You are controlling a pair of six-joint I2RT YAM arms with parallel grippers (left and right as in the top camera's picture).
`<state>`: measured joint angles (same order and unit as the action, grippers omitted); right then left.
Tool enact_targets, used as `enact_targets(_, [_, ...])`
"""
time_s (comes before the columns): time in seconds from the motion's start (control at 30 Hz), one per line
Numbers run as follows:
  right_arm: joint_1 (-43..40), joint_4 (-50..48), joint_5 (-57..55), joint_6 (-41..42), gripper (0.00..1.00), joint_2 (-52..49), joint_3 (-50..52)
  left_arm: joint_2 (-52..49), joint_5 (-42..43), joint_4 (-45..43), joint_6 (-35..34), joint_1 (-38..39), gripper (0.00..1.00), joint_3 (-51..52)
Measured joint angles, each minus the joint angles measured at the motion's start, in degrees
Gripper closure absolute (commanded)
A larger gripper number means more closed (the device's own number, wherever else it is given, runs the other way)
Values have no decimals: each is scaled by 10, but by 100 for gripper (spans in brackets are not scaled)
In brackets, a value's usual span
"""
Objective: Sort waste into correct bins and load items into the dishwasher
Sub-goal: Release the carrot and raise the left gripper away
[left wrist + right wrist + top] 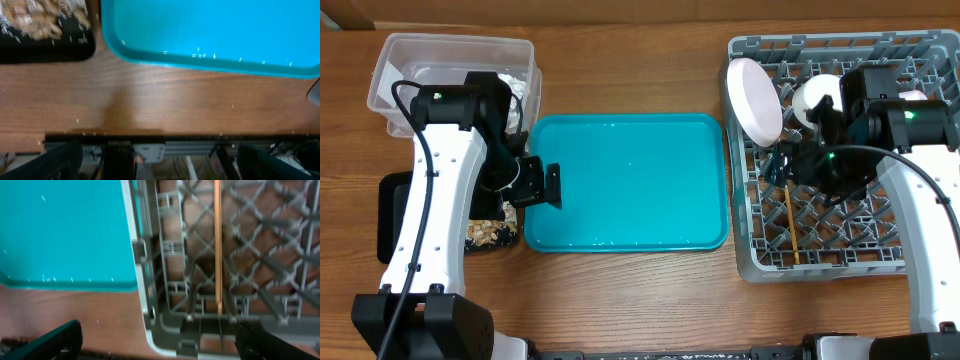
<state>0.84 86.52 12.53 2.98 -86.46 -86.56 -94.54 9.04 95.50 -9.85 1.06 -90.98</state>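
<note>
Left arm (430,190) covers much of the clear tub (395,60); only a silvery-white bit (520,88) shows inside, rest can't tell. Black tray (392,215) is half hidden too, w/ rice-like scraps (492,235) in it. Right arm (920,210) hides part of the grey rack (760,255); inside are a white plate (755,100) standing on edge, a white bowl (812,100), and chopsticks (790,225) lying flat. Left end effector (162,157) and right end effector (157,340) are both released wide, nothing between the fingers.
</note>
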Motion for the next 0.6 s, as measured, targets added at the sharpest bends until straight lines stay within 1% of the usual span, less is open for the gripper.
enact_targets(0.13, [0, 26, -4, 0, 0, 4, 1, 12, 2, 7, 0, 0, 0, 22])
enact_targets(0.2, [0, 14, -5, 0, 0, 24, 15, 37, 2, -5, 0, 0, 0, 50])
enact_targets(0.27, [0, -13, -6, 1, 0, 63, 41, 88, 2, -38, 0, 0, 0, 95])
enact_targets(0.37, [0, -84, -7, 1, 0, 166, 103, 211, 2, -118, 4, 0, 0, 181])
enact_targets(0.43, [0, -151, -7, 2, 0, 293, 161, 340, -1, -180, 1, 0, 0, 244])
enact_targets(0.47, [0, -200, -10, 1, 0, 352, 193, 402, -8, -225, -3, 0, 0, 277])
enact_targets(0.53, [0, -241, -13, 2, 0, 451, 236, 502, -19, -263, -11, 0, 0, 321])
enact_targets(0.6, [0, -248, -15, 2, 0, 537, 261, 586, -26, -283, -19, 0, 0, 349])
